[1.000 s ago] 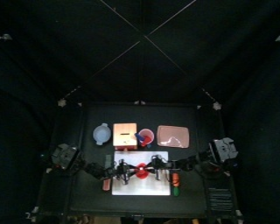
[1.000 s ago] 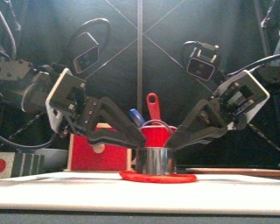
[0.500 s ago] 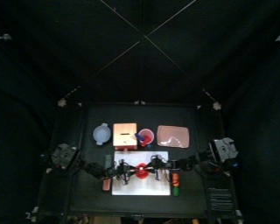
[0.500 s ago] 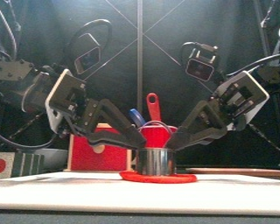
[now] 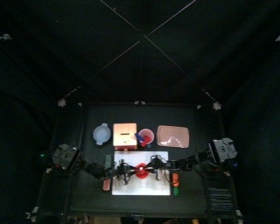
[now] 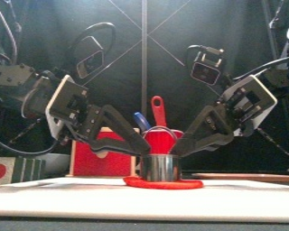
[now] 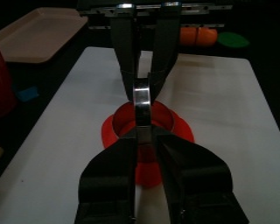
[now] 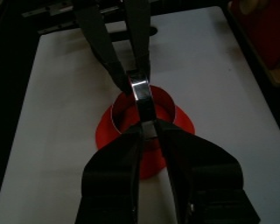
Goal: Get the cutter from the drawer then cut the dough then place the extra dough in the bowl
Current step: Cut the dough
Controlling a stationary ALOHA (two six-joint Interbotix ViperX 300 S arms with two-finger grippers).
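Observation:
A round metal cutter [image 6: 162,166] stands upright on a flat red dough disc [image 6: 163,183] in the middle of the white cutting board [image 6: 62,194]. My left gripper [image 6: 144,150] comes down from the left and my right gripper [image 6: 182,150] from the right. Each is shut on an opposite side of the cutter's handle. The left wrist view has its jaws pinching the shiny handle, with red dough [image 7: 112,133] around it. From the right wrist, the handle and dough [image 8: 116,129] look the same. From above, the cutter [image 5: 143,171] is mostly hidden by the grippers.
Along the back stand a blue-grey bowl [image 5: 101,133], the wooden box [image 5: 125,134] with its red drawer front [image 6: 105,155], a red cup [image 6: 161,135] holding toy knives, and a pink tray [image 5: 173,136]. Small toy foods lie left [image 5: 105,185] and right [image 5: 175,181] of the board.
Both arms have shifted very slightly downward. The cutter and dough stay where they were, and both grips hold.

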